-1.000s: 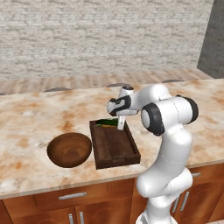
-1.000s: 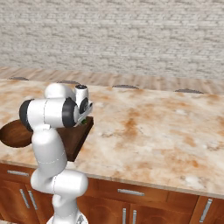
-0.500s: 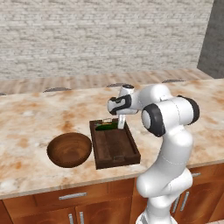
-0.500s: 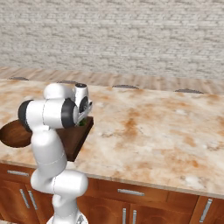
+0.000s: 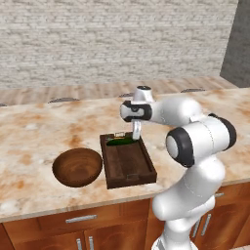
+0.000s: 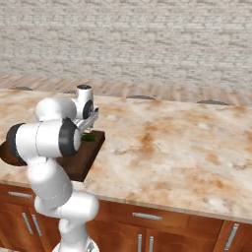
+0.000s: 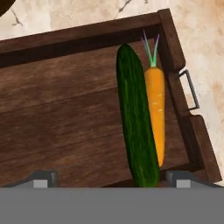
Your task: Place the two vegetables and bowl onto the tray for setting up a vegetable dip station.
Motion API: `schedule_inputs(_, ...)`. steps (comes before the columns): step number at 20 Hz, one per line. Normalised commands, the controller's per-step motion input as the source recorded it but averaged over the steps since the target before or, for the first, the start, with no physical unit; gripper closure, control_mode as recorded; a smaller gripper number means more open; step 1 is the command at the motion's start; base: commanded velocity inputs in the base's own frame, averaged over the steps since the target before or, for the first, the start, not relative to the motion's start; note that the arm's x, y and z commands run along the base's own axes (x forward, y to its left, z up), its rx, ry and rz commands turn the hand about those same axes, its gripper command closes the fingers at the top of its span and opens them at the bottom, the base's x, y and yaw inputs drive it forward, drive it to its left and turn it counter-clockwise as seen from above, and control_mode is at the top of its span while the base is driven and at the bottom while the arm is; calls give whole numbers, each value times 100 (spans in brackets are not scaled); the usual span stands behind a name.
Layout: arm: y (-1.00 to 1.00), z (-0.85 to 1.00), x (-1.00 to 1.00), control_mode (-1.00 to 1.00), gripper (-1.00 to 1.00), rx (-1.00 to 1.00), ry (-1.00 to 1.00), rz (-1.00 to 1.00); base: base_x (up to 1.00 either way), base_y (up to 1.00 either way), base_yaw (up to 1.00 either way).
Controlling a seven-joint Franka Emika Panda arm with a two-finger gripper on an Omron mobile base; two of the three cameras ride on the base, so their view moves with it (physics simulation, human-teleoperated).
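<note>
Hand view shows the cucumber (image 7: pixel 135 118) and carrot (image 7: pixel 155 109) side by side in the tray (image 7: pixel 57 109), pincer (image 7: pixel 111 178) released above.

Two base views flank the arm, sharing the tray (image 5: pixel 128 163), hand view close above it

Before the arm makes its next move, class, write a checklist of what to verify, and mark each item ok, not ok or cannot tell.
1. Cucumber lies inside the tray: ok.
2. Carrot lies inside the tray, beside the cucumber, near the handle end: ok.
3. Gripper open and empty, its fingertips apart on either side of the cucumber's end: ok.
4. Bowl on the tray: not ok; it sits on the counter beside the tray.
5. Room left on the tray for the bowl: cannot tell; the bowl looks about as wide as the tray.
</note>
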Motion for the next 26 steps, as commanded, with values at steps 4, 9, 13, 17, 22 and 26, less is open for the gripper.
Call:
schedule_inputs(4, 33, 46, -74, -100, -100, -3, 0, 6, 0, 0, 0)
schedule_inputs(9, 32, 33, -75, -100, -100, -1, 0, 9, 0, 0, 0)
schedule_inputs(13, 33, 29, -76, -100, -100, 0, 0, 7, 0, 0, 0)
schedule_inputs(17, 41, 25, -64, -100, -100, 0, 0, 2, 0, 0, 0)
schedule_inputs(22, 35, 23, -56, -100, -100, 0, -3, 1, 0, 0, 0)
schedule_inputs(26, 58, 4, -40, -100, -100, -1, -1, 1, 0, 0, 0)
